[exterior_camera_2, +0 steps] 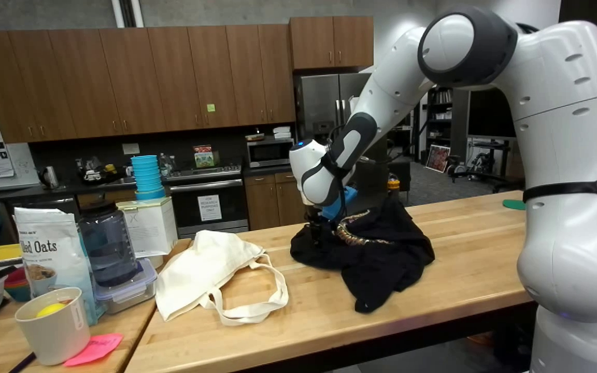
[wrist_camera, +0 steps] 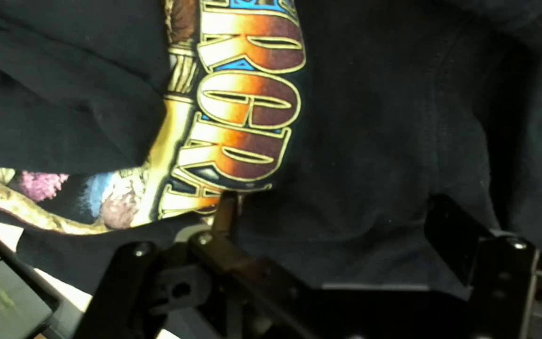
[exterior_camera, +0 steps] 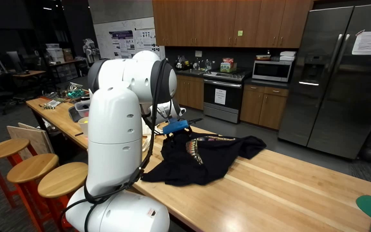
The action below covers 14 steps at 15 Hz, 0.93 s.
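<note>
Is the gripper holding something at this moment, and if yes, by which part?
Nothing is held: the gripper stands open over the black garment, its jaws wide apart. Whether it touches the garment cannot be told.

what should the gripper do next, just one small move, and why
Probably ease the gripper slightly lower over the black garment before closing: in the wrist view its fingers stand wide apart over the fabric, with no fold visibly pinched between them. Whether they already touch it is hard to tell, so a gentle descent seems sensible.
</note>
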Tool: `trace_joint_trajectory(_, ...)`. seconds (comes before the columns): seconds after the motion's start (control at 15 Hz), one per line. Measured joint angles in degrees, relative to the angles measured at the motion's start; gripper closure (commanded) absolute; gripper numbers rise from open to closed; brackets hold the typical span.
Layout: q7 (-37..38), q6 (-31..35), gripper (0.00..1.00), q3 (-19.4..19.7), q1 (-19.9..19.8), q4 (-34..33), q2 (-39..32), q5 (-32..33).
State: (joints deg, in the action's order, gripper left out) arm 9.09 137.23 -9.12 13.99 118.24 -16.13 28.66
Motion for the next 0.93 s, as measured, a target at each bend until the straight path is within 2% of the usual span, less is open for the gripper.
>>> trace_joint_trajectory(0.33,0.59,-0.13,0.00,2.54,0.17,-0.50,-1.14,0.16)
trace_joint_trajectory(0.4,0.60,-0.13,0.20,2.92,0.17,-0.51,-1.27,0.16)
trace_joint_trajectory(0.67,0.60,0.09,0.45,3.85,0.17,-0.62,-1.66,0.16)
trace_joint_trajectory(0.93,0.60,0.30,0.77,4.42,0.17,-0.95,-1.65,0.18)
